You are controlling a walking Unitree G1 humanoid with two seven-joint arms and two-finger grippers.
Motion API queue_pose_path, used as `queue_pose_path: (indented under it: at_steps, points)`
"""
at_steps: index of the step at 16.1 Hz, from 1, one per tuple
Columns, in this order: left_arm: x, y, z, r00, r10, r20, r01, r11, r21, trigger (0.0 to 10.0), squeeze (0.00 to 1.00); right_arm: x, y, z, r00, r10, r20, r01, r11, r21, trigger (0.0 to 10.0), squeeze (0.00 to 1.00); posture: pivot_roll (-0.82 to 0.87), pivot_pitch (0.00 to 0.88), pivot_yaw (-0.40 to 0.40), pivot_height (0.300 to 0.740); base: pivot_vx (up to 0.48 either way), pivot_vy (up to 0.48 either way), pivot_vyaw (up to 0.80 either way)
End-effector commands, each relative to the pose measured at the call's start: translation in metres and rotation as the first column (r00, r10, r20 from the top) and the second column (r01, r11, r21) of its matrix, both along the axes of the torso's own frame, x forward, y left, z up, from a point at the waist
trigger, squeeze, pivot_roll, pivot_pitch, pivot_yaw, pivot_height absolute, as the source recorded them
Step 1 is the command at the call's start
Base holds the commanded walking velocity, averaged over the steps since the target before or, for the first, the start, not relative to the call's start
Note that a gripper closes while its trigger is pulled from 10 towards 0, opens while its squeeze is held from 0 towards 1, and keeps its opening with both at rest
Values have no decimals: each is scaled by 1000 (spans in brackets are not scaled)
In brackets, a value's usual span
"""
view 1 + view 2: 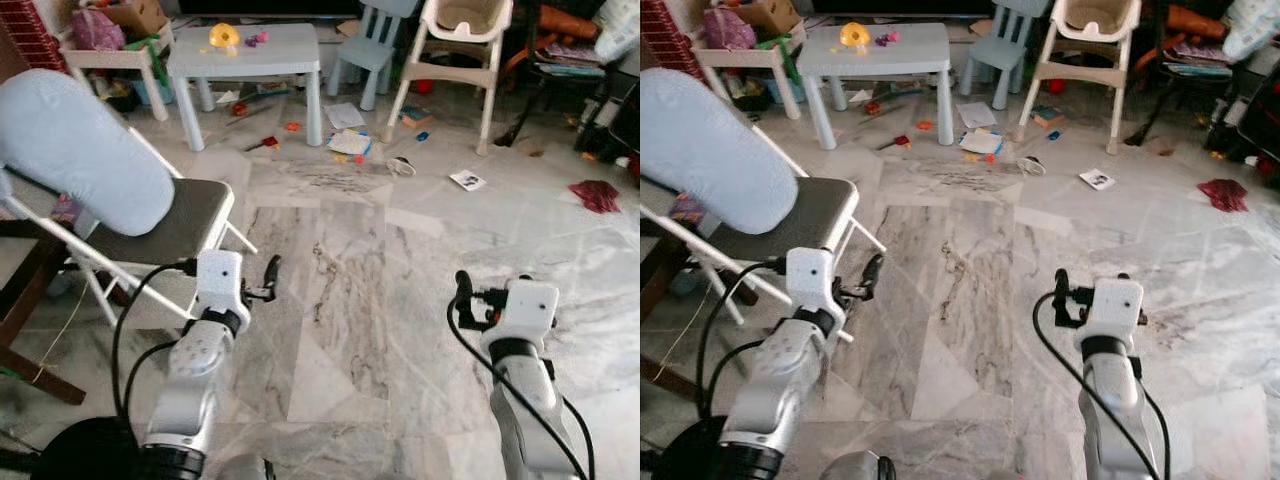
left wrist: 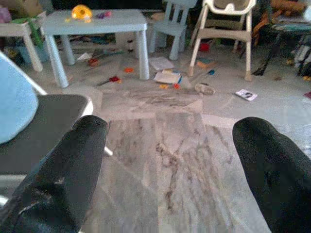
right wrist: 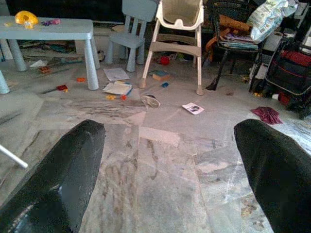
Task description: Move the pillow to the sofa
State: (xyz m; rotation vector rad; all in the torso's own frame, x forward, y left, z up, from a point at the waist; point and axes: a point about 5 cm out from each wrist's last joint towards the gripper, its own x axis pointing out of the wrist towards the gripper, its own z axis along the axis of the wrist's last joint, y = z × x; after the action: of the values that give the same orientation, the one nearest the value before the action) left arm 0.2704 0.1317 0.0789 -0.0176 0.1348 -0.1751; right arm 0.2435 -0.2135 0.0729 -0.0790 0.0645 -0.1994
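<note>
At upper left, the pillow (image 1: 75,150) lies on a chair (image 1: 190,225), its long axis running upper-left to lower-right. The left gripper (image 2: 170,165) and right gripper (image 3: 170,165) both gape wide, empty.

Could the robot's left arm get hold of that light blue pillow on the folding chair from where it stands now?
No. The left gripper hangs open well short of the folding chair, and the pillow lies uncovered on the seat with nothing between them. The robot would have to drive closer first.
</note>
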Motion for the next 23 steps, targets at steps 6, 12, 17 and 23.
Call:
queue_pose_path:
  at_steps: [6,12,17,23]
  points:
    - [2,4,4,1000,-10,-8,10,1000,-26,10000,0,-8,2,-11,998,-53,-46,53,998,15,10000,0,-9,0,23,740,0,0,-133]
    - [17,-4,10,1000,-17,10,18,998,-65,10000,0,9,-1,-4,998,-53,-16,53,999,-3,10000,0,-18,0,27,740,0,0,-800]
    - [19,-6,10,1000,-4,-3,4,995,-97,10000,0,12,-2,-3,998,-55,-12,55,998,-6,10000,0,-25,0,24,740,0,0,-800]
    - [20,-8,10,1000,-26,3,26,994,-103,10000,0,13,-4,-3,998,-65,-13,65,998,-13,10000,0,-29,0,24,740,0,0,-800]
